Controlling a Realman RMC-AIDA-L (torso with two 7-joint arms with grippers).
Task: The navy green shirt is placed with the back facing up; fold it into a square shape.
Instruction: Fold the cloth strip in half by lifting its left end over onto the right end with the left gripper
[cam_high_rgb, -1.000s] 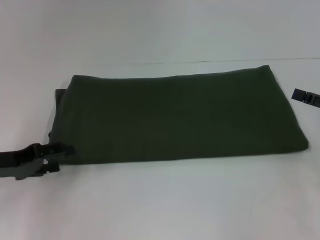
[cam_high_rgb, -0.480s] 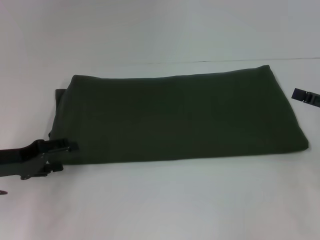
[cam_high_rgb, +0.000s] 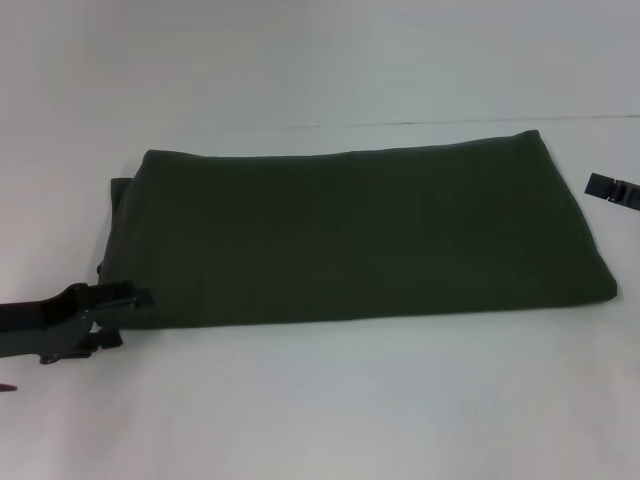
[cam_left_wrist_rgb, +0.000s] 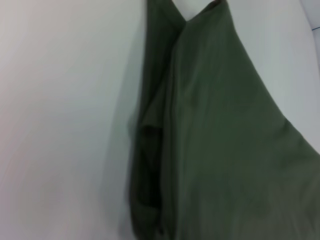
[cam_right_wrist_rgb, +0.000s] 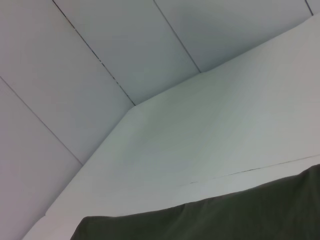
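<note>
Jaws of left gripper (cam_high_rgb: 140, 298) are sitting wide open at shirt (cam_high_rgb: 350, 235) corner, lower left; right gripper (cam_high_rgb: 612, 190) jaws: cannot tell.

Left gripper (cam_high_rgb: 140, 298): low at near left, reaching rightward, fingers wide apart. Right gripper (cam_high_rgb: 612, 190): at far right edge, only partly visible.
</note>
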